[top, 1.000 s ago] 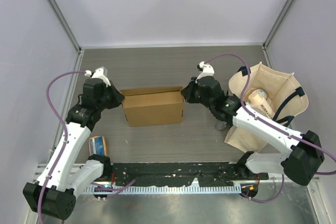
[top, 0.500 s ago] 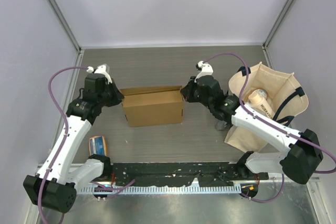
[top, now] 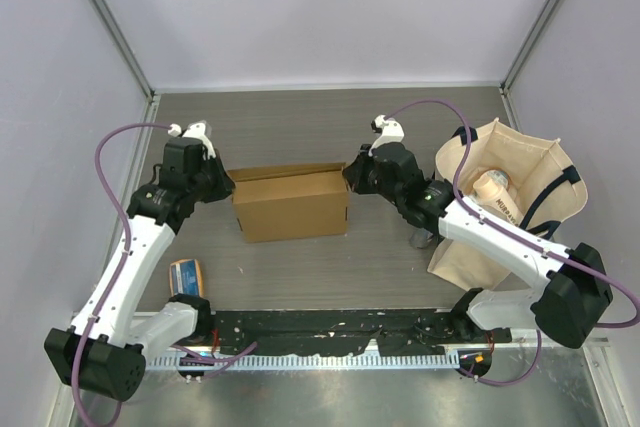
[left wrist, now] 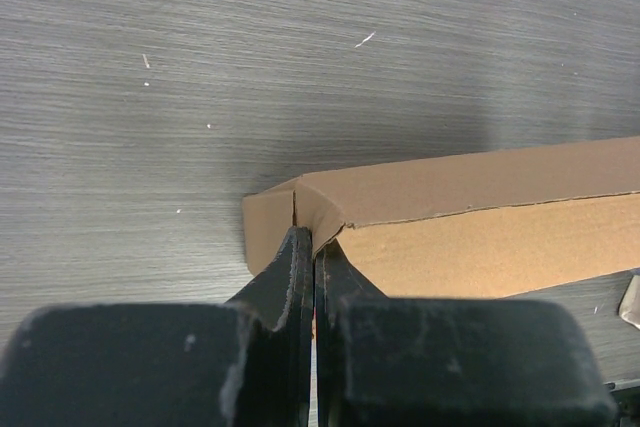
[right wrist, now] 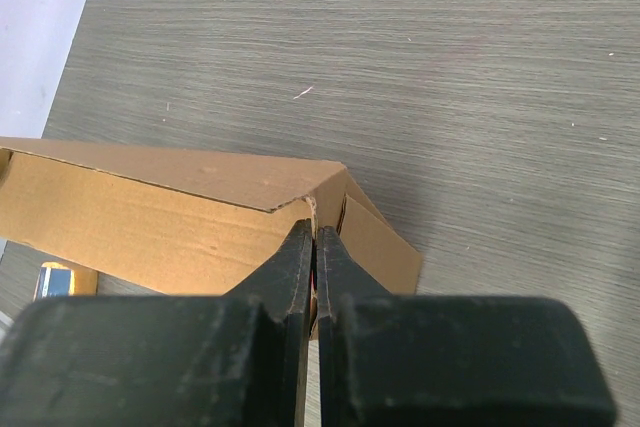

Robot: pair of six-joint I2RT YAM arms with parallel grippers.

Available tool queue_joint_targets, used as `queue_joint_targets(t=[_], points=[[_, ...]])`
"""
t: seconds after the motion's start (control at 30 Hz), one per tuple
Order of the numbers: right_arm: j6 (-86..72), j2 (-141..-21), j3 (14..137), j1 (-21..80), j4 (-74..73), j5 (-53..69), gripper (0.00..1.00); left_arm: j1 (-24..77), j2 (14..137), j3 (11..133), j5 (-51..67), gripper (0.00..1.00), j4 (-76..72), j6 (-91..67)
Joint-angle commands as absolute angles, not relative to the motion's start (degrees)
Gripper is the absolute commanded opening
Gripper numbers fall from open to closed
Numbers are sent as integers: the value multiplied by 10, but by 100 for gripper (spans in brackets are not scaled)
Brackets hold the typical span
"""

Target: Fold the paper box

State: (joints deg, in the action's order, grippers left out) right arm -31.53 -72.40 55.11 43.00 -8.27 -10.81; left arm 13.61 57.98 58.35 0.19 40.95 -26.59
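The paper box [top: 291,203] is a brown cardboard box standing in the middle of the table, its lid flap raised along the far side. My left gripper [top: 228,187] is shut on the box's left end wall; in the left wrist view the fingers pinch the corner fold [left wrist: 308,237] of the box [left wrist: 470,217]. My right gripper [top: 351,179] is shut on the right end wall; in the right wrist view the fingers pinch the cardboard edge [right wrist: 313,232] of the box [right wrist: 150,217].
A beige cloth tote bag [top: 510,202] with dark handles lies at the right, a bottle-like item inside. A small orange-and-blue packet [top: 186,276] lies near the left arm, also visible in the right wrist view [right wrist: 55,280]. Grey walls enclose the table.
The left arm's elbow has shifted slightly; both grippers stay shut on the box ends. The box has not visibly moved.
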Motion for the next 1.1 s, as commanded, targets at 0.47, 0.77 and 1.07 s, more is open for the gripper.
queue_joint_targets(t=[0.47, 0.77, 1.07], points=[[-247, -691, 440, 438, -48, -56, 1, 135, 500, 505, -25, 16, 497, -375], [-228, -676, 447, 440, -58, -78, 2, 134, 444, 530, 52, 61, 491, -347], [-225, -683, 463, 451, -64, -73, 7, 134, 409, 605, 115, 78, 451, -317]])
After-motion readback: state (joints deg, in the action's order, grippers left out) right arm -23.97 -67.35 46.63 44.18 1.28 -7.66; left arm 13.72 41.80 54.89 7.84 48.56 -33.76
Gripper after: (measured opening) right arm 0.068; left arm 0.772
